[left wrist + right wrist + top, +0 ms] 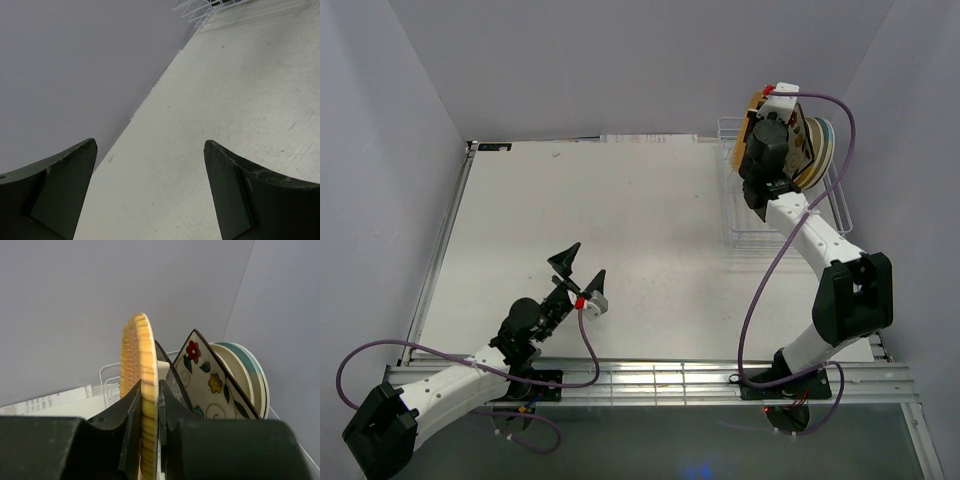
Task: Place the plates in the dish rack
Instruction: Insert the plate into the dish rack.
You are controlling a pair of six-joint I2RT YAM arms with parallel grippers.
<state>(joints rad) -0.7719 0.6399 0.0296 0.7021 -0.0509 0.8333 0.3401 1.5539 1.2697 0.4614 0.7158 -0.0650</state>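
Note:
My right gripper (149,390) is shut on the rim of the plain orange-yellow plate (142,350), which it holds upright and edge-on over the white wire dish rack (735,205). Behind that plate, standing in the rack (107,380), are a black floral plate (170,371), a flowered cream plate (210,385), a cream round plate (232,365) and a teal-rimmed plate (254,371). In the top view the right gripper (770,108) is above the rack's far end. My left gripper (588,260) hangs open and empty over the bare table, and its wrist view shows the same wide jaws (150,145).
The rack stands at the table's back right, close to the right wall. A printed paper strip (640,139) runs along the back edge. A metal rail (650,380) borders the near edge by the arm bases. The rack's corner (200,10) shows far off in the left wrist view.

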